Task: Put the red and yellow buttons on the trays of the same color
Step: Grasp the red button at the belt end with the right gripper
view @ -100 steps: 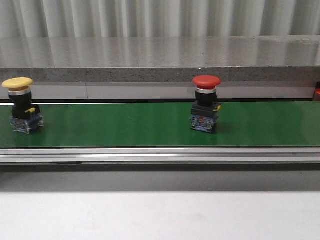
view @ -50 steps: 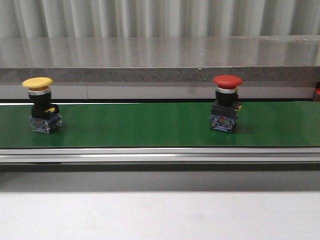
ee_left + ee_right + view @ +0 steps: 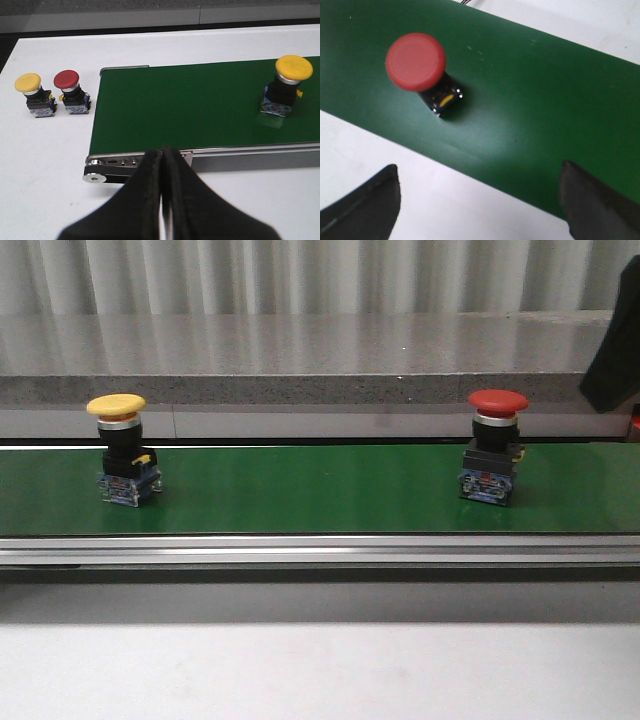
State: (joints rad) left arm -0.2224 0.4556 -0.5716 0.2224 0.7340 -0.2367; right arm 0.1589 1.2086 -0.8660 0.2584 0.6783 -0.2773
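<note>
A yellow button (image 3: 121,448) stands upright on the green belt (image 3: 300,490) at the left, and a red button (image 3: 494,445) stands on it at the right. In the left wrist view the yellow button (image 3: 286,85) rides the belt far from my left gripper (image 3: 162,152), which is shut with nothing in it, just off the belt's end. My right gripper (image 3: 479,172) hangs open above the belt's edge, with the red button (image 3: 419,67) ahead of its fingers and apart from them. No tray is in view.
Two spare buttons stand on the white table beside the belt's end, one yellow (image 3: 31,94) and one red (image 3: 71,91). The belt's metal rail (image 3: 320,550) runs along the front. Part of my right arm (image 3: 612,340) shows dark at the upper right.
Both buttons have travelled to the right along the belt. The dark right arm has come into the front view at the upper right.
</note>
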